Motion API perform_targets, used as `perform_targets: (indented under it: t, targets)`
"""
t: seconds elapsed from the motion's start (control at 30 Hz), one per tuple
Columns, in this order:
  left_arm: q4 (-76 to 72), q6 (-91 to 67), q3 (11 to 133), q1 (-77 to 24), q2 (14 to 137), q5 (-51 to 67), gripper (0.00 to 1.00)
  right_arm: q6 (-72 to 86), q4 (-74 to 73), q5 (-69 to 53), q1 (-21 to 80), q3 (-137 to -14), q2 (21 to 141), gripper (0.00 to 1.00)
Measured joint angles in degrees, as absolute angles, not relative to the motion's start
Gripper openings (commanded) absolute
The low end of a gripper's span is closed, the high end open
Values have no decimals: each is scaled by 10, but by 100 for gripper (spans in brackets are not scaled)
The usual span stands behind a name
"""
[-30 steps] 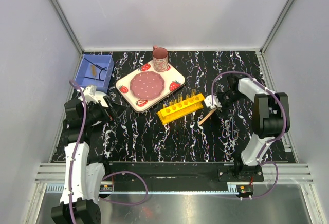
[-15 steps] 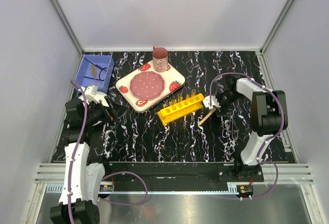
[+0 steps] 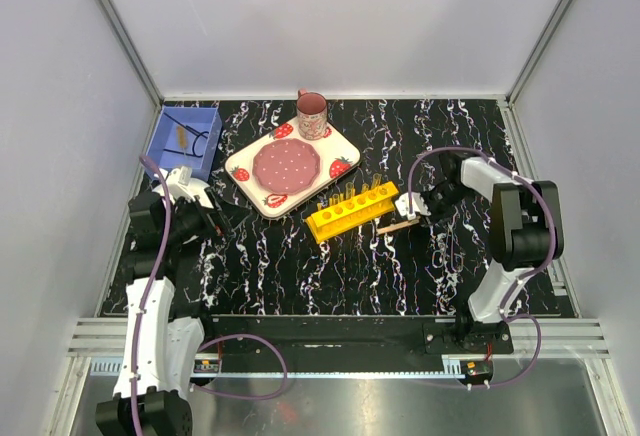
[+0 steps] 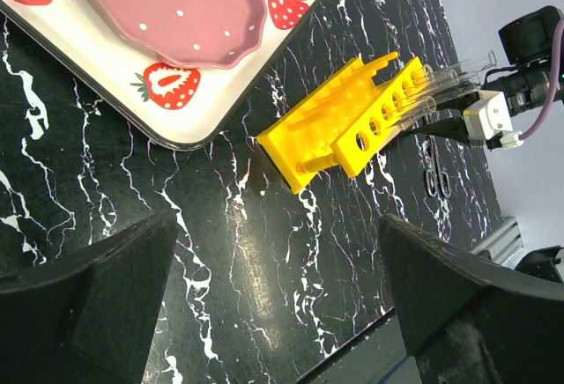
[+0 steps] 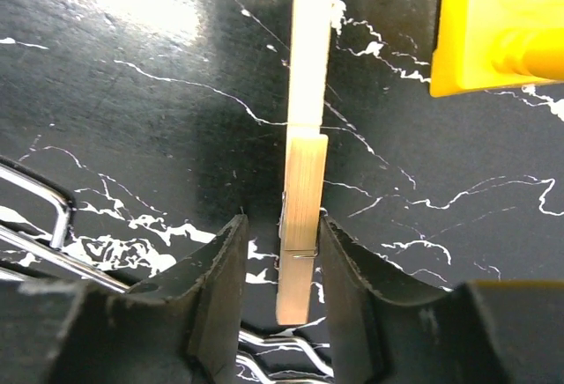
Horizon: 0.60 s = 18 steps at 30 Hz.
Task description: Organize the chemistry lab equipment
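No text, label, brand, number or sign is legible in any view. The yellow test-tube rack and the wooden tool present plain, unmarked surfaces. The strawberry-patterned plate carries decoration only, without lettering.
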<state>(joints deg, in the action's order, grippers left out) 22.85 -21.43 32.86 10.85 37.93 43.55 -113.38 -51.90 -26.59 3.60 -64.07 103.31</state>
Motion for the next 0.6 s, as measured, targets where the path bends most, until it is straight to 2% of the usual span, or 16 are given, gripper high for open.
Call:
perform_targets:
  t: [0.27,0.6]
  targets:
    - [228,-214,328,104,379,435,99,-1137,-509,-266,36,-604,1006,22]
    - [222,-217,325,98,399,455,99,-1138,-502,-266,42,-556,961,13]
